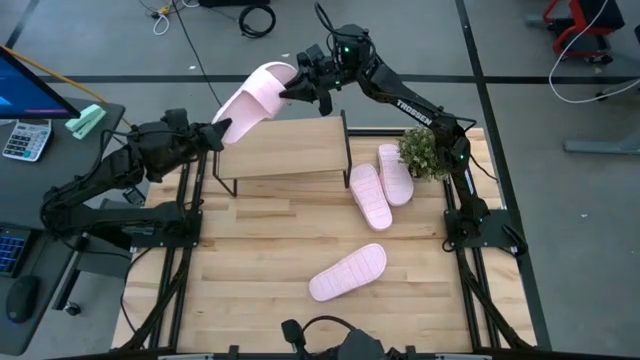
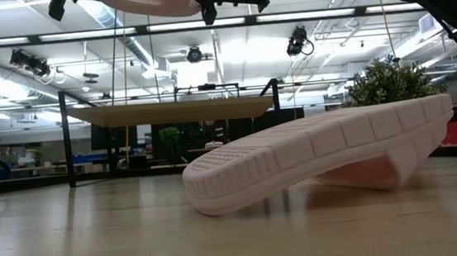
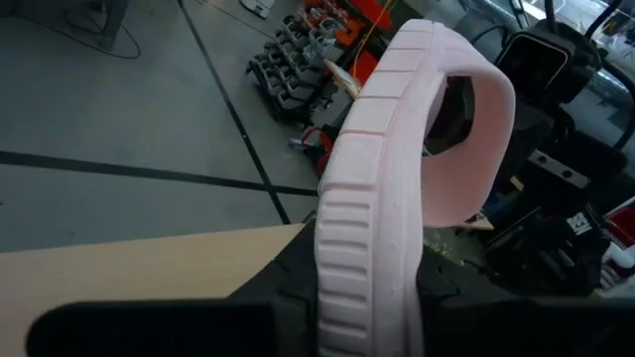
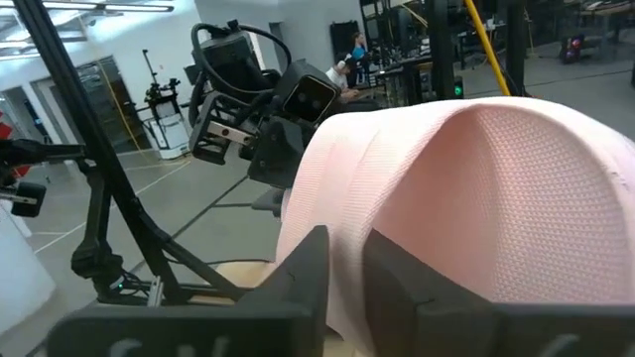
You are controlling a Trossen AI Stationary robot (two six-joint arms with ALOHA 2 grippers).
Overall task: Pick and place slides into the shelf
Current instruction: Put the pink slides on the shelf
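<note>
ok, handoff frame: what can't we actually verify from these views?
- Left gripper finger contact: high view too small; left wrist view blocked by the held slide.
- Right gripper release: strap fills the right wrist view.
- Space under the shelf's right end: near slide partly blocks the low view.

Overhead looks straight down, low camera level; both share the shelf (image 1: 283, 148).

Grey concrete floor (image 1: 560, 170) with dark tape lines all round the wood table (image 1: 260, 270). Upper left there's a desk with a monitor (image 1: 30, 85) and a calculator (image 1: 25, 140). Low view shows ceiling strip lights (image 2: 29, 33), pretty bright workshop overall.
</note>
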